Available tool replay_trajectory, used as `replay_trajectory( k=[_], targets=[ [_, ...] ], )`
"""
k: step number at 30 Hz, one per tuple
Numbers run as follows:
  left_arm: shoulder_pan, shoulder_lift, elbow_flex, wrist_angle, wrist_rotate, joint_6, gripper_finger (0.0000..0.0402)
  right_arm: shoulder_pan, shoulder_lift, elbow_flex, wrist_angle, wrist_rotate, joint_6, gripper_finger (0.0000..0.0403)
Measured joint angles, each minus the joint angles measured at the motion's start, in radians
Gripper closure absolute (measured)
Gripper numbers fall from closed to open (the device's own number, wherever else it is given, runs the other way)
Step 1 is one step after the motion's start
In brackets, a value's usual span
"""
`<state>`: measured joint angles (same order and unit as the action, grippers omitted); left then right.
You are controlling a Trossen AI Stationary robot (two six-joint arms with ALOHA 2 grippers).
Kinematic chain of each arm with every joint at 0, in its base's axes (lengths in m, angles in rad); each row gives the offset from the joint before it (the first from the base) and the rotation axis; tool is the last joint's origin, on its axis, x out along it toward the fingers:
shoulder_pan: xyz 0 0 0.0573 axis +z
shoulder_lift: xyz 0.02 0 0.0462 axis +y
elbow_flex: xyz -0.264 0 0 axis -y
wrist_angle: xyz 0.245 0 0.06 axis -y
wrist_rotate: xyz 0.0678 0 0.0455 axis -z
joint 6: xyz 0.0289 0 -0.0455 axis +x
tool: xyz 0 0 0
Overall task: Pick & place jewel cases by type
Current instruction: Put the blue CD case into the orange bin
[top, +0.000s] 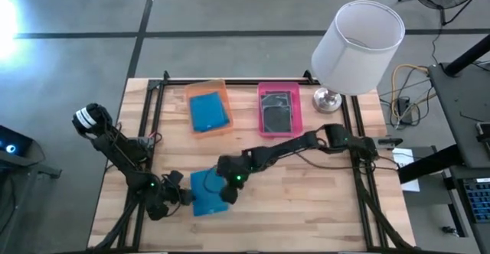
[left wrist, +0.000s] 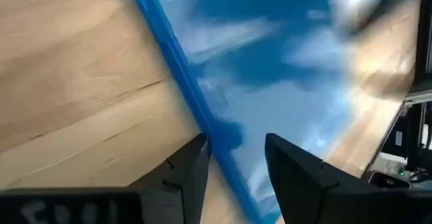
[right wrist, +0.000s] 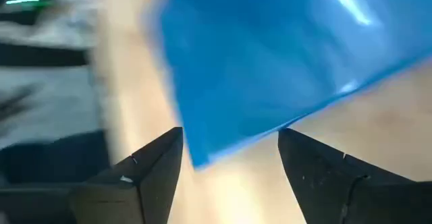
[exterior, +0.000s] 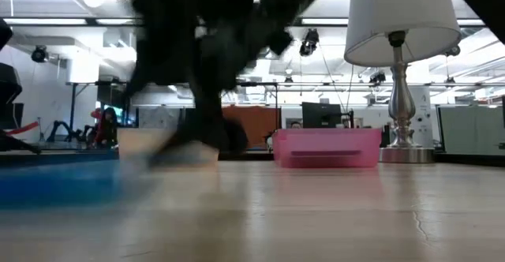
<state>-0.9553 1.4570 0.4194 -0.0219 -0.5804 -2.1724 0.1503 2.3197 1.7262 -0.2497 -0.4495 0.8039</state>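
My left gripper is down at the blue jewel case (top: 205, 195) near the front edge of the table (top: 306, 208); the right is still above it. The left gripper (top: 182, 197) sits at the case's left edge – in its wrist view the edge runs right between the 2 spread fingers (left wrist: 297, 177), not clamped as far as I can see. The right gripper (top: 230, 194) is above the case's right side with its jaws wide apart, a corner of the case in view between them. Further back, an orange tray (top: 208, 110) holds another blue case (top: 208, 113) and a pink tray (top: 279, 109) holds a dark case (top: 278, 110).
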Motion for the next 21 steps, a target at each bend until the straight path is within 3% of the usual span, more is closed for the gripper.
replay_trajectory(
  k=[6, 15, 21],
  targets=[
    [0.007, -0.001, -0.001, -0.005, 0.017, -0.002, 0.0267, 0.000, 0.004, -0.019, 0.065, 0.087, 0.065, 0.0161],
    [0.013, 0.000, 0.001, 0.021, 0.002, 0.011, 0.0267, -0.001, -0.057, -0.020, -0.243, 0.490, 0.109, 0.0159],
    [0.016, 0.000, 0.001, 0.030, -0.001, 0.024, 0.0267, -0.019, 0.015, -0.031, -0.148, 0.358, 0.138, 0.0158]
  ],
)
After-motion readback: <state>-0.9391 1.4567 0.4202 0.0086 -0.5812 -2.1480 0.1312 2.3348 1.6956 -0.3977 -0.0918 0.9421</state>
